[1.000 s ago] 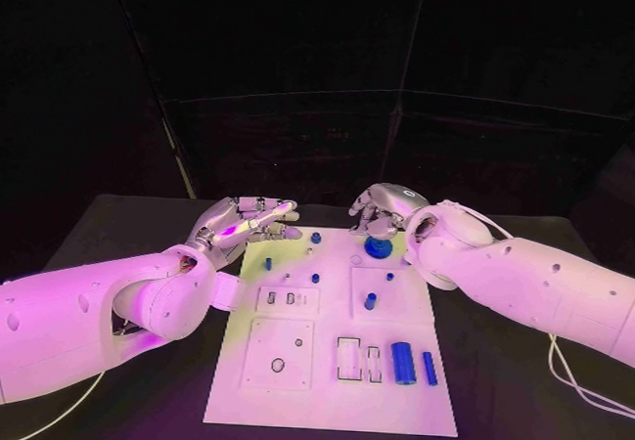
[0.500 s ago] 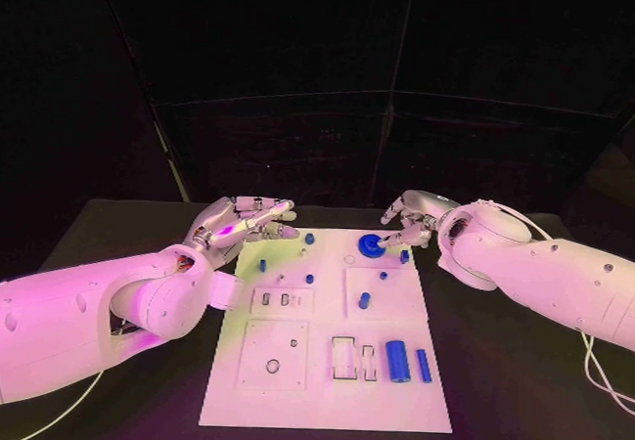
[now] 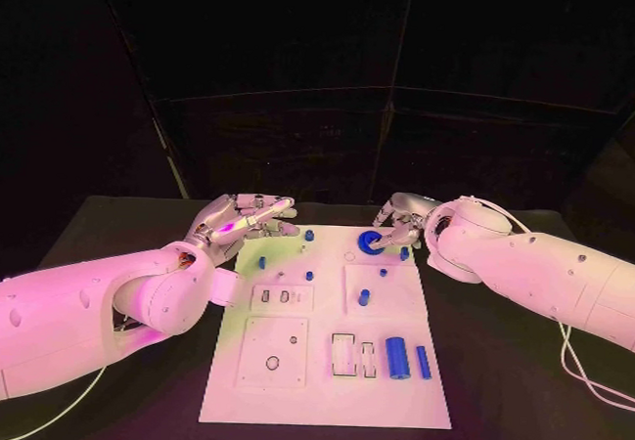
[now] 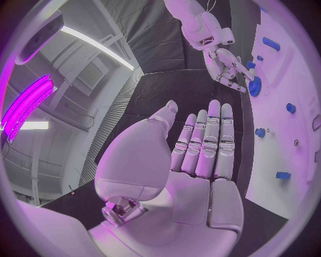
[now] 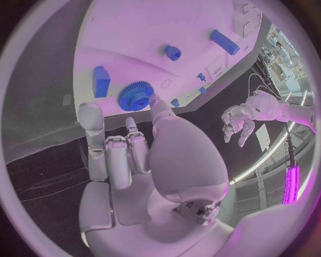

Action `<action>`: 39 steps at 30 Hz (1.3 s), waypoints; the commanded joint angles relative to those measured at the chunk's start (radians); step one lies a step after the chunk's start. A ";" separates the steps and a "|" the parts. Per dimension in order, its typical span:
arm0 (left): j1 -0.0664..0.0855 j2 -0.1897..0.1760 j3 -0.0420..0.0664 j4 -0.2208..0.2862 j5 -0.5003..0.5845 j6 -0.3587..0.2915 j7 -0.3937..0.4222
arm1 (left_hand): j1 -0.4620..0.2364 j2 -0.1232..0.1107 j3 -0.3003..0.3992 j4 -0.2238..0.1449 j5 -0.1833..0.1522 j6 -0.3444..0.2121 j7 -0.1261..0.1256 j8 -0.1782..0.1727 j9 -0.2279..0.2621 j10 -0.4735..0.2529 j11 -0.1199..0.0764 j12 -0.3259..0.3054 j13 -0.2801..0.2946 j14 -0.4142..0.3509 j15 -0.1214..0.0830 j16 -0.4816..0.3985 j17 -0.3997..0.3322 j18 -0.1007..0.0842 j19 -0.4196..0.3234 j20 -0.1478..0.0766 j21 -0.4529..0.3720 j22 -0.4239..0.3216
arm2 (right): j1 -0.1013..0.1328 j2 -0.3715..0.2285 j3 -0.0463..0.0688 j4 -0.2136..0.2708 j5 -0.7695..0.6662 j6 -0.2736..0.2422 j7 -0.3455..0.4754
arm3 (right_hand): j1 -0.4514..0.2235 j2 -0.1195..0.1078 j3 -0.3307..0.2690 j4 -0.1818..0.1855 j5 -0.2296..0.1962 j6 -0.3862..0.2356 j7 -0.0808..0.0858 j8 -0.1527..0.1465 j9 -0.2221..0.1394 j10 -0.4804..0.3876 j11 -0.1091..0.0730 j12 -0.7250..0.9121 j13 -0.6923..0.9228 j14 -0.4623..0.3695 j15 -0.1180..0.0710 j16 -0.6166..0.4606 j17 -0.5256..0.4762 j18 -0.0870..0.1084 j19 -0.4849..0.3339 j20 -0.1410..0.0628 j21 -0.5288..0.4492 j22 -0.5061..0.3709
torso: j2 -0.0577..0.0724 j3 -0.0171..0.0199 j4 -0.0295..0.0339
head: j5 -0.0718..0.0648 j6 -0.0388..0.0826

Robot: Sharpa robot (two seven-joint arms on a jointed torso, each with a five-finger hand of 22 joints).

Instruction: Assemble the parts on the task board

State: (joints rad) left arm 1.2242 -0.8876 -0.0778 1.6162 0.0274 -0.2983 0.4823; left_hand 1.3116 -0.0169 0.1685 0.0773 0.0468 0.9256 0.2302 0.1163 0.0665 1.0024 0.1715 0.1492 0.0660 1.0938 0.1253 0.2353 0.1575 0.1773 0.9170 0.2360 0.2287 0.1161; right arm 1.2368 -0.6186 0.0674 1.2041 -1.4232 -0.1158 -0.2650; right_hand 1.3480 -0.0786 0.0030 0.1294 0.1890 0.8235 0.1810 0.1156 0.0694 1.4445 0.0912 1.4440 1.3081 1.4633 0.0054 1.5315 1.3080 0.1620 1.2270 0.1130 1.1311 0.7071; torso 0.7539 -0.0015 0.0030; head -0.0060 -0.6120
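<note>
1. White task board (image 3: 324,396) lies mid-counter on the black counter (image 3: 120,221), long side running away from me in the head view.
2. Blue gear (image 3: 370,244) sits flat at the board's far end, right of centre. Right wrist view shows its toothed rim (image 5: 136,96) lying on the plate.
3. Right hand (image 3: 403,219) is at the far right corner of the board, just beside the gear. One fingertip (image 5: 154,99) is at the gear's edge; I cannot tell whether it touches. Fingers apart, nothing held.
4. Small blue block (image 5: 101,81) lies next to the gear, on the side toward the board's right edge.
5. Left hand (image 3: 244,220) hovers above the far left corner of the board. Left wrist view shows its palm flat and fingers (image 4: 208,142) straight, side by side, holding nothing: open.
6. Near end of the board: a large blue cylinder (image 3: 397,359) and a thinner blue pin (image 3: 423,362) lie side by side, parallel, right of two rectangular slots (image 3: 354,357).
7. Mid-board: a short blue peg (image 3: 364,298) on the right half; smaller blue pieces (image 3: 309,275) sit on the left half toward the far end.
8. An oval hole (image 3: 272,362) is in the near left panel.
</note>
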 commanded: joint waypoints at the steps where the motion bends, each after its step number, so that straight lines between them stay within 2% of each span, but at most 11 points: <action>1: 0.001 0.001 0.000 -0.001 -0.006 0.017 -0.001 | -0.004 0.005 -0.001 -0.007 0.002 0.007 -0.001 -0.006 -0.001 0.005 0.003 -0.006 -0.001 0.006 -0.001 0.004 0.001 0.006 0.006 0.002 -0.003 -0.001 | 0.002 0.004 0.001 -0.004 0.011 0.007 0.003 | 0.007 0.004 0.001 0.005 0.005 0.001 0.001 0.005 0.002 0.010 0.001 0.007 0.076 0.087 0.006 0.005 0.160 -0.016 0.016 0.000 0.016 0.025 | -0.001 -0.0010 -0.0004 | 0.001 -0.003; 6: 0.001 0.003 0.000 -0.003 -0.006 0.017 -0.001 | -0.004 0.005 -0.001 -0.007 0.002 0.007 -0.001 -0.006 -0.001 0.005 0.003 -0.006 -0.001 0.006 -0.001 0.004 0.001 0.006 0.006 0.002 -0.003 -0.001 | 0.002 0.009 0.001 -0.006 -0.004 0.013 -0.004 | 0.015 0.015 0.003 0.004 0.006 0.009 -0.001 0.013 0.003 0.020 0.000 0.020 0.095 0.091 0.005 0.013 0.181 -0.021 0.032 -0.001 0.038 0.057 | -0.001 0.0003 0.0001 | 0.002 -0.004; 14: 0.001 0.006 0.000 -0.006 -0.006 0.018 -0.001 | -0.003 0.006 -0.001 -0.008 0.002 0.008 -0.001 -0.006 -0.001 0.006 0.003 -0.007 -0.001 0.006 -0.002 0.004 0.001 0.006 0.007 0.002 -0.004 -0.002 | 0.002 0.024 0.001 -0.023 -0.044 0.049 -0.022 | 0.034 0.031 0.010 -0.008 0.007 0.017 -0.003 0.020 0.003 0.030 -0.002 0.031 0.111 0.097 0.004 0.023 0.210 -0.025 0.045 -0.002 0.057 0.081 | 0.000 0.0004 0.0007 | 0.002 -0.006; 29: 0.001 0.008 0.000 -0.009 -0.006 0.021 -0.003 | -0.003 0.006 -0.001 -0.008 0.002 0.008 -0.001 -0.006 -0.001 0.006 0.003 -0.007 -0.001 0.006 -0.002 0.004 0.001 0.006 0.007 0.002 -0.004 -0.002 | 0.001 0.032 0.001 -0.026 -0.055 0.102 -0.026 | 0.055 0.038 0.018 -0.029 -0.002 0.030 -0.006 0.027 0.003 0.035 -0.005 0.037 0.122 0.097 0.002 0.024 0.213 -0.026 0.047 -0.003 0.066 0.092 | -0.001 0.0008 0.0001 | 0.005 -0.014; 33: 0.001 0.008 0.000 -0.009 -0.006 0.021 -0.003 | -0.003 0.006 -0.001 -0.008 0.002 0.008 -0.001 -0.006 -0.001 0.006 0.003 -0.007 -0.001 0.006 -0.002 0.004 0.001 0.006 0.007 0.002 -0.004 -0.002 | 0.001 0.034 0.001 -0.025 -0.055 0.102 -0.026 | 0.058 0.040 0.020 -0.033 -0.005 0.032 -0.006 0.029 0.003 0.036 -0.005 0.038 0.123 0.097 0.002 0.024 0.213 -0.026 0.047 -0.004 0.066 0.093 | 0.000 0.0011 0.0000 | 0.005 -0.015; 36: 0.001 0.008 0.000 -0.010 -0.006 0.021 -0.003 | -0.003 0.006 -0.001 -0.008 0.002 0.008 -0.001 -0.006 -0.001 0.006 0.003 -0.007 -0.001 0.006 -0.002 0.004 0.001 0.006 0.007 0.002 -0.004 -0.002 | 0.001 0.035 0.001 -0.024 -0.054 0.088 -0.031 | 0.063 0.052 0.026 -0.039 -0.010 0.049 -0.009 0.037 0.005 0.039 -0.007 0.041 0.128 0.097 0.001 0.024 0.214 -0.027 0.046 -0.005 0.068 0.095 | 0.000 0.0016 0.0003 | 0.005 -0.015; 39: 0.001 0.008 0.000 -0.010 -0.006 0.022 -0.003 | -0.003 0.006 -0.001 -0.008 0.002 0.008 -0.001 -0.006 -0.001 0.006 0.003 -0.007 -0.001 0.006 -0.002 0.004 0.001 0.006 0.007 0.002 -0.004 -0.002 | 0.001 0.036 0.001 -0.023 -0.063 0.064 -0.038 | 0.072 0.073 0.043 -0.047 -0.043 0.070 -0.012 0.047 0.006 0.046 -0.010 0.047 0.137 0.097 -0.003 0.024 0.214 -0.027 0.045 -0.007 0.071 0.098 | 0.000 0.0017 0.0002 | 0.005 -0.015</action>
State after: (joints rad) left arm 1.2239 -0.8804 -0.0785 1.6058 0.0274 -0.2914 0.4803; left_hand 1.3116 -0.0170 0.1656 0.0744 0.0468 0.9256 0.2303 0.1163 0.0666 1.0024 0.1715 0.1492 0.0662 1.0938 0.1253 0.2354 0.1571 0.1773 0.9170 0.2361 0.2287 0.1154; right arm 1.2393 -0.5834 0.0697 1.1801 -1.4726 -0.0462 -0.2901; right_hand 1.4197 -0.0194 0.0412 0.0847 0.1541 0.8851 0.1706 0.1585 0.0729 1.4620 0.0870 1.4859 1.3078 1.4633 0.0054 1.5509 1.3077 0.1551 1.2672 0.1071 1.1996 0.8039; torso 0.7534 -0.0002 0.0032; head -0.0012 -0.6274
